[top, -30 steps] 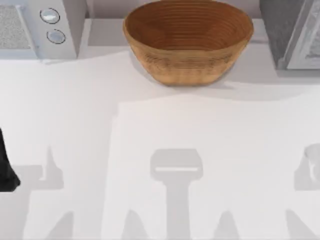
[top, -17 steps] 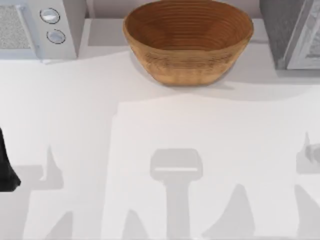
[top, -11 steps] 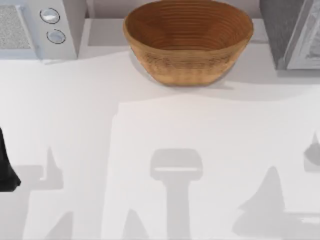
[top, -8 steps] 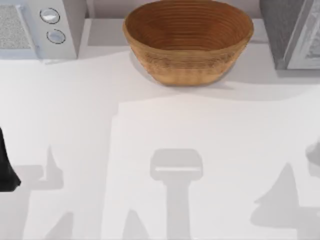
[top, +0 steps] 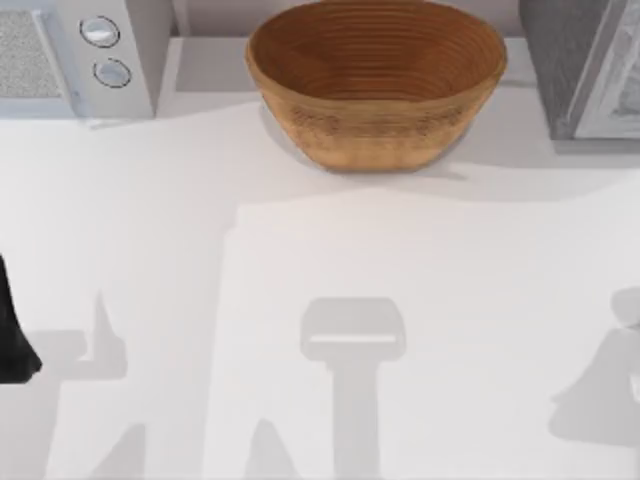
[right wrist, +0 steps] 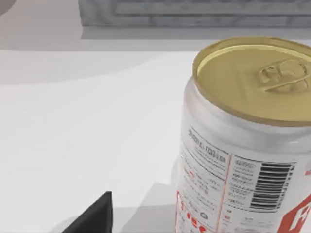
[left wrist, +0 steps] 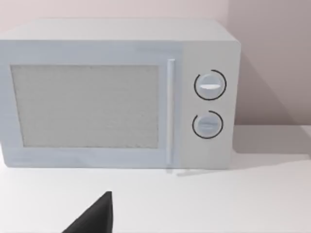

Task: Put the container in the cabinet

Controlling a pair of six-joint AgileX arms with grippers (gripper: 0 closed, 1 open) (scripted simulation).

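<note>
Overhead and left wrist views share the microwave (top: 80, 55).

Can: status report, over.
Can upright on table, close before right wrist. Left arm parked at table's left edge. Cabinet back right; nothing between.

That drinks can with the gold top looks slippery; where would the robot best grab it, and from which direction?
Probably around the middle of its round side wall, coming in level from the side. The can stands upright on the white table, and its gold lid is flat with only a small pull tab, so the top offers little to pinch. The straight silver wall gives two opposite faces for the right gripper.
</note>
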